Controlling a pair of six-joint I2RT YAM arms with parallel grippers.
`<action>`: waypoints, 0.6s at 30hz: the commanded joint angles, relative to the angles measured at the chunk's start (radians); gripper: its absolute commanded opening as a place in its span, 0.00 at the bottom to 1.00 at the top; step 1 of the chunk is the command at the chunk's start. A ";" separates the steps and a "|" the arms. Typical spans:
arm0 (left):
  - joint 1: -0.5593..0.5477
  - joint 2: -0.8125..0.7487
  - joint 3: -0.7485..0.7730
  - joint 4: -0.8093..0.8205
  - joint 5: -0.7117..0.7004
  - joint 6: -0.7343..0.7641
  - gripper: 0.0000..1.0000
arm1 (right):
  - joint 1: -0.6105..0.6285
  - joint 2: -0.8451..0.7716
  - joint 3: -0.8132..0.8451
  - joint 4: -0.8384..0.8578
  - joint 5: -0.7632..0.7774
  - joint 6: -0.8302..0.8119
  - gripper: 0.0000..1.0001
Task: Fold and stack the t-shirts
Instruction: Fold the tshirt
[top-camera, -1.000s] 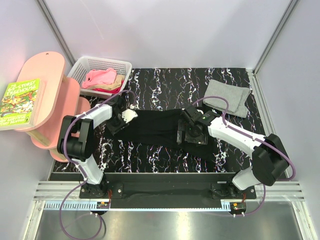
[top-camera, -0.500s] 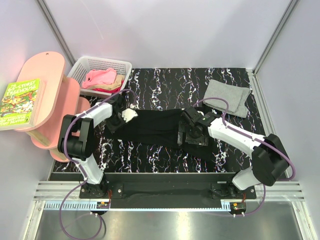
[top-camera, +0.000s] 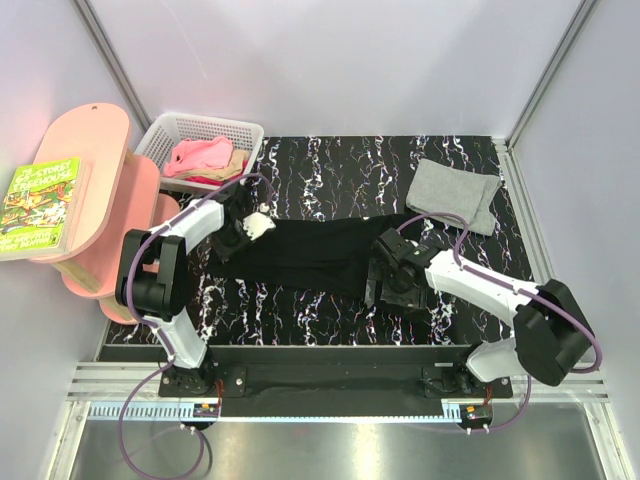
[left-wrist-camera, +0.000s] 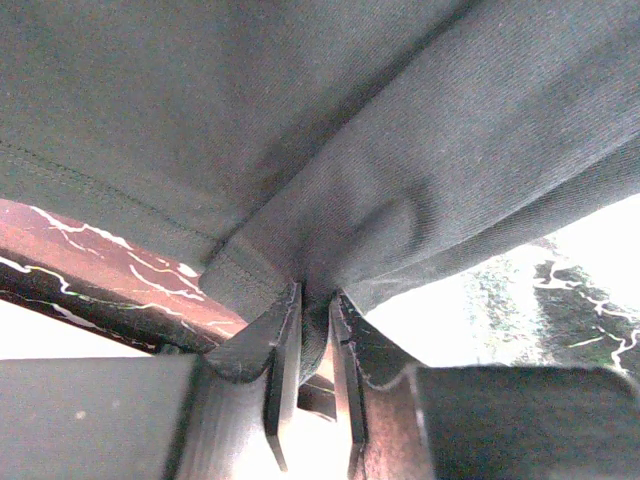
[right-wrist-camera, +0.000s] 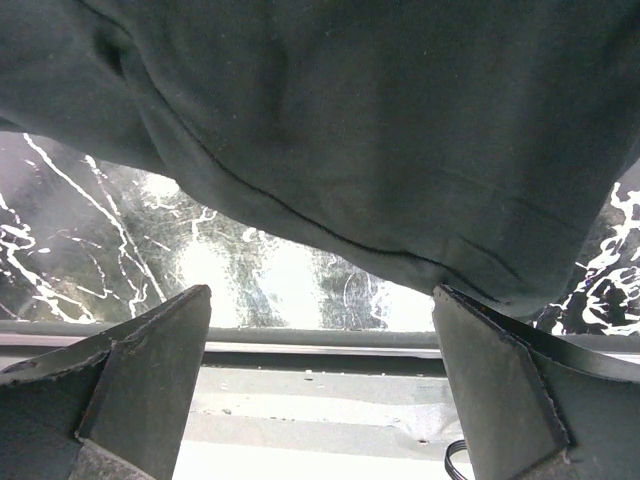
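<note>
A black t-shirt (top-camera: 310, 255) lies spread across the middle of the marbled table (top-camera: 330, 170). My left gripper (top-camera: 237, 243) is at its left end; in the left wrist view the jaws (left-wrist-camera: 315, 315) are shut on a pinched fold of the black cloth (left-wrist-camera: 380, 200). My right gripper (top-camera: 388, 287) sits at the shirt's near right edge. It stands wide open (right-wrist-camera: 320, 292), with the shirt's hem (right-wrist-camera: 400, 150) just beyond its fingertips and nothing between them. A folded light grey t-shirt (top-camera: 455, 195) lies at the back right.
A white basket (top-camera: 165, 125) at the back left holds pink (top-camera: 200, 155), tan and red shirts. A pink shelf (top-camera: 100, 200) with a book (top-camera: 40, 205) stands along the left side. The table's metal front rail (right-wrist-camera: 320, 400) is close under the right gripper.
The left gripper has closed onto the black shirt's left edge. The right gripper, still open, has drawn back toward the table's near edge, off the shirt.
</note>
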 joint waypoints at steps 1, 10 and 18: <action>0.003 -0.012 0.044 -0.038 -0.009 0.021 0.21 | -0.006 0.027 0.019 0.025 0.009 0.007 1.00; 0.003 -0.018 0.081 -0.088 -0.010 0.028 0.25 | -0.008 0.134 0.034 0.071 0.020 -0.013 1.00; 0.003 0.003 0.153 -0.111 -0.018 0.041 0.28 | -0.011 0.103 0.051 0.065 0.017 -0.018 1.00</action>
